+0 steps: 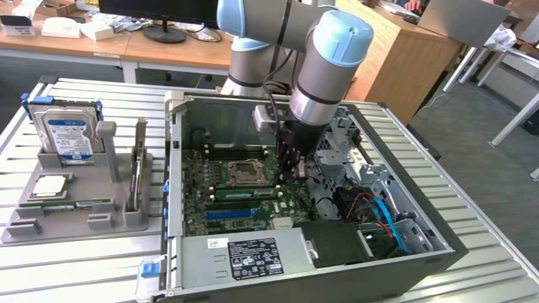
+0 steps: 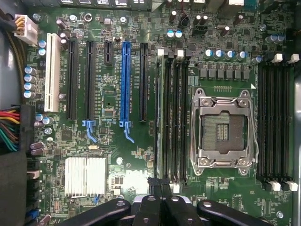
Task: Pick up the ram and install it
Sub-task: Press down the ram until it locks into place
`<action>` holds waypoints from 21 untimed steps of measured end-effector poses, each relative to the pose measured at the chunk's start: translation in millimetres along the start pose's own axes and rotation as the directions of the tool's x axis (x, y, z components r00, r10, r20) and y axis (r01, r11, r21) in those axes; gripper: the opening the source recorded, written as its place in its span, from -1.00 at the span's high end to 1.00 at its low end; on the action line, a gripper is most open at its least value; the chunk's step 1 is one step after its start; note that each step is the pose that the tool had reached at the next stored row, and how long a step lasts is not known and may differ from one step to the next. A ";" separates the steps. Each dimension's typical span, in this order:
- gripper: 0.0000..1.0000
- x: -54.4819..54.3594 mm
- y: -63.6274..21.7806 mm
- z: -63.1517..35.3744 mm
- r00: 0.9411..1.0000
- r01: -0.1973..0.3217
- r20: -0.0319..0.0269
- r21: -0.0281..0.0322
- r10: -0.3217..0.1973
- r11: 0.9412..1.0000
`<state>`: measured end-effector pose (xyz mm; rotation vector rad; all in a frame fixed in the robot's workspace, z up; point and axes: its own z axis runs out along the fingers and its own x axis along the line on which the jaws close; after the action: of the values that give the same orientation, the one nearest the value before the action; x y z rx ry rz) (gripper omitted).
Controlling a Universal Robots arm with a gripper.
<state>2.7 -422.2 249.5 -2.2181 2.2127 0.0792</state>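
Hovering closed and empty at the exterior view's centre, the black hand (image 1: 291, 165) is hanging over the long green ram stick (image 1: 244, 193) seated in its motherboard slot, probably light, stiff and fragile, best pinched along its bare long edges.

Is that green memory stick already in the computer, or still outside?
In. The ram stands on edge in a motherboard slot beside the processor socket.
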 end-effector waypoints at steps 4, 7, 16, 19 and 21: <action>0.80 0.1 0.0 1.8 1.000 0.000 0.000 0.000 0.000 1.000; 0.80 0.1 -0.1 2.0 1.000 0.000 0.000 0.000 0.000 1.000; 0.80 0.1 -4.9 1.9 1.000 0.000 0.000 0.000 0.000 1.000; 0.80 0.2 -5.0 3.2 1.000 0.000 0.000 0.000 0.000 1.000; 0.80 0.2 -5.1 5.3 1.000 0.000 0.000 0.000 0.000 1.000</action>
<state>7.6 -422.2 244.1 -2.2183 2.2128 0.0795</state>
